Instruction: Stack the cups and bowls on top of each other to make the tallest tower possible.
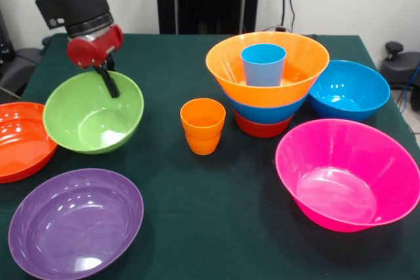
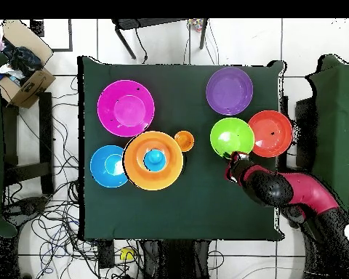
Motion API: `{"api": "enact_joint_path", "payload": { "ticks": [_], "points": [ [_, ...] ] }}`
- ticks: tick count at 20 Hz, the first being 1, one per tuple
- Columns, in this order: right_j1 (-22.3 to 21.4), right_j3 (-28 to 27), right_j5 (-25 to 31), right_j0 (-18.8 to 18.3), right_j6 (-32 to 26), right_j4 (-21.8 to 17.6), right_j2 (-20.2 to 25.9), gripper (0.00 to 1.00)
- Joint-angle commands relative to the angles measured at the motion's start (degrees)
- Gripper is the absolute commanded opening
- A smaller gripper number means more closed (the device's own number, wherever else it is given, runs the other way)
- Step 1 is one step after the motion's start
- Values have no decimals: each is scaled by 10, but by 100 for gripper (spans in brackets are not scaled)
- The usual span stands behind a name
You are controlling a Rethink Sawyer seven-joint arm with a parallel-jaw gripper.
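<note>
Purple bowl (image 1: 75,223) sits at the table's front edge, yet the action is behind it: the gripper (image 1: 109,83) reaches into the lime green bowl (image 1: 94,111), one finger at its far rim, seemingly to lift it. Whether it pinches the rim, I cannot tell. Mid-table, the tower (image 1: 266,80) shows its lower bowls, and the red-orange bowl (image 1: 21,139) is cut off.

Glossy plastic bowls (image 1: 93,111) on matt cloth (image 1: 197,188)
</note>
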Motion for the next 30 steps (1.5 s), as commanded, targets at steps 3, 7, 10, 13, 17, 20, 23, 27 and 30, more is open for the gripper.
{"api": "enact_joint_path", "payload": {
  "ticks": [3,7,10,13,17,20,23,27,30],
  "points": [
    [-89,108,27,-50,16,84,107,0],
    [-171,170,-33,-50,95,105,155,0],
    [-244,202,-79,-38,147,119,180,0],
    [-287,228,-111,-29,195,157,196,0],
    [-329,266,-178,-5,250,199,208,0],
    [-349,286,-240,28,287,217,189,0],
    [-366,296,-295,69,316,226,157,0],
    [-376,304,-370,128,357,227,100,0],
    [-378,307,-407,162,380,225,71,0]
  ]
}}
